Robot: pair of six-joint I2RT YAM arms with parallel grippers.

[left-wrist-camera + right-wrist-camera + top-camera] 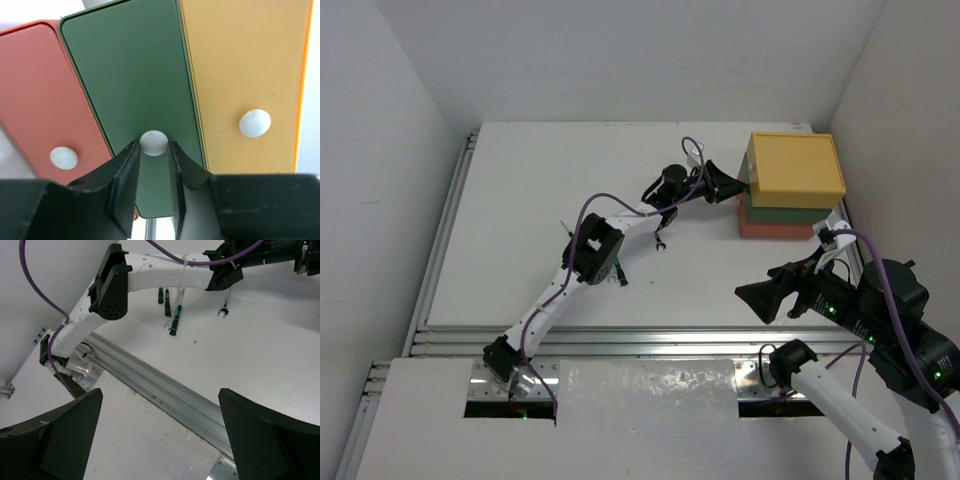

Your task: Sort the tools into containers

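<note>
Three stacked containers stand at the back right: yellow on top, dark green in the middle, red-orange at the bottom. In the left wrist view their fronts show side by side: red-orange, green, yellow, each with a white knob. My left gripper is closed on the green container's knob; it also shows in the top view. Green-handled screwdrivers and a silver wrench lie on the table under the left arm. My right gripper is wide open and empty.
An aluminium rail runs along the table's near edge below my right gripper. The wrench lies beside the left forearm. White walls close in the table on three sides.
</note>
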